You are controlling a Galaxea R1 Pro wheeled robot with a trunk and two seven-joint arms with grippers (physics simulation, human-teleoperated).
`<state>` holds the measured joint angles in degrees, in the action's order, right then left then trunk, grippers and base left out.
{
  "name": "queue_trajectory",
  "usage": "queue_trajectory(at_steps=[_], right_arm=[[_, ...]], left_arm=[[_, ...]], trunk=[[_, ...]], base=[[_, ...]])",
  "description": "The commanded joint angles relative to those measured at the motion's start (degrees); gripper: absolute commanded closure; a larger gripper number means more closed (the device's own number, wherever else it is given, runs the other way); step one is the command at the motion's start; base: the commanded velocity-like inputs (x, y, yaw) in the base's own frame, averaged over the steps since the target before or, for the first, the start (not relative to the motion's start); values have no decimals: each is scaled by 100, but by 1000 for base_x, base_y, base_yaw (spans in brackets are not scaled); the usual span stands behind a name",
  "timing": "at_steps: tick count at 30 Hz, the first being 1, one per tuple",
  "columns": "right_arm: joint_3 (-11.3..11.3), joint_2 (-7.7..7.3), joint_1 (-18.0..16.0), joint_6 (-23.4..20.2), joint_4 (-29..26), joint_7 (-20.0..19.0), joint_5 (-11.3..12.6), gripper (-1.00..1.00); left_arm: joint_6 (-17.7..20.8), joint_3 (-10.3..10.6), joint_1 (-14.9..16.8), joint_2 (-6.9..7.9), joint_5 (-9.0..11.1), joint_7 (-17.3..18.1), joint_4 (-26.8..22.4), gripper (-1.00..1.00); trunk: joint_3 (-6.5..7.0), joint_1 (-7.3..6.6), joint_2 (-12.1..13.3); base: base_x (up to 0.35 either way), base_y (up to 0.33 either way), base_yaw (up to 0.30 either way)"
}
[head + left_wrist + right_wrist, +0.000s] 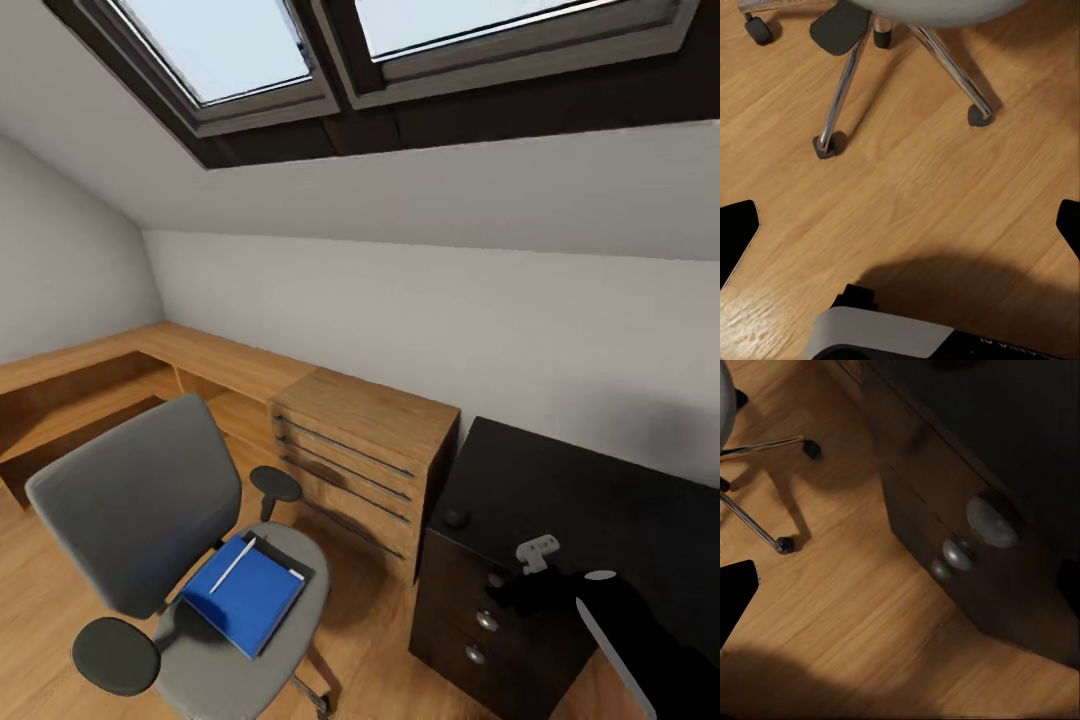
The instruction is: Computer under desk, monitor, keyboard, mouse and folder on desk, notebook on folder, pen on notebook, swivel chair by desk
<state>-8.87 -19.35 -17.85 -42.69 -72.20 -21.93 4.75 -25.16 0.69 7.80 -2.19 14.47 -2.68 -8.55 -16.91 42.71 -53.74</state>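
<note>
The grey swivel chair stands at the lower left on the wooden floor. On its seat lies the blue folder. A dark grey notebook rests at the folder's far edge, and the pale pen lies slantwise across them. The black desk is at the right, with the small black mouse near its left edge. My left gripper hangs open over bare floor near the chair's chrome legs. My right gripper is open beside the desk's drawer unit. Computer, monitor and keyboard are out of view.
A wooden chest of drawers stands between the chair and the desk. Low wooden shelving runs along the left wall under the sloped ceiling and skylight. My right arm reaches in at the lower right, by the drawer knobs.
</note>
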Motion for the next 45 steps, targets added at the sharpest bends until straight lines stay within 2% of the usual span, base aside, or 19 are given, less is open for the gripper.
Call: queue_trajectory(at_steps=[1, 4, 10, 13, 19, 25, 26, 33, 34, 38, 40, 42, 43, 45], right_arm=[[-10, -3, -7, -33, -3, 21, 49, -100], [-8, 6, -6, -24, 0, 22, 50, -100], [36, 234, -7, 17, 112, 54, 28, -100], [30, 289, -7, 104, 266, 116, 21, -100], [16, 419, -8, 408, 561, 414, 17, -100], [22, 663, -7, 940, 1050, 707, 17, -100], [23, 745, -7, 1161, 1306, 784, 20, -100], [25, 1036, -5, 2111, 2370, 1173, 36, -100], [26, 1130, -4, 2414, 2713, 1324, 39, -100], [19, 1330, -6, 3102, 3617, 1607, 41, -100], [22, 1498, -7, 4071, 4671, 1766, 40, -100], [23, 1544, -6, 4641, 5129, 1808, 35, -100], [26, 1574, -5, 5201, 5521, 1834, 35, -100], [29, 1594, -6, 5679, 5846, 1853, 35, -100]], left_arm=[[-16, 10, 2, -1, 4, -22, 1, -100], [-15, 10, 2, -1, 4, -22, 2, -100], [-15, 10, 2, 4, 4, -22, 2, -100], [-15, 6, 2, 6, 4, -23, 2, -100], [-15, 3, 2, 9, 4, -22, 3, -100], [-9, 2, 2, 8, 4, -22, 2, -100], [-7, 2, 2, 8, 4, -22, 2, -100], [5, 2, 2, 8, 3, -25, 2, -100], [3, 2, 2, 8, 3, -25, 3, -100], [-3, 1, 2, 10, 3, -27, 3, -100], [-5, 1, 2, 10, 4, -27, 3, -100], [-5, 1, 2, 9, 4, -28, 3, -100], [-7, 1, 2, 9, 4, -27, 1, -100], [-10, 1, 2, 9, 4, -25, 2, -100]], trunk=[[-3, -1, -6], [10, -1, -6], [36, -1, -6], [49, -1, -6], [74, -1, -6], [99, -1, -6], [104, -1, -6], [133, -1, -6], [136, -1, -6], [144, -1, -6], [145, -1, -6], [146, -1, -6], [146, -1, -6], [147, -1, -6]], base=[[-198, 288, -254], [-194, 290, -254], [-190, 293, -254], [-189, 293, -251], [-188, 294, -244], [-188, 294, -239], [-188, 294, -229], [-188, 288, -215], [-141, 192, -172], [-83, 113, -107], [-30, 41, -39], [-17, 23, -22], [-10, 13, -12], [-7, 10, -9]])
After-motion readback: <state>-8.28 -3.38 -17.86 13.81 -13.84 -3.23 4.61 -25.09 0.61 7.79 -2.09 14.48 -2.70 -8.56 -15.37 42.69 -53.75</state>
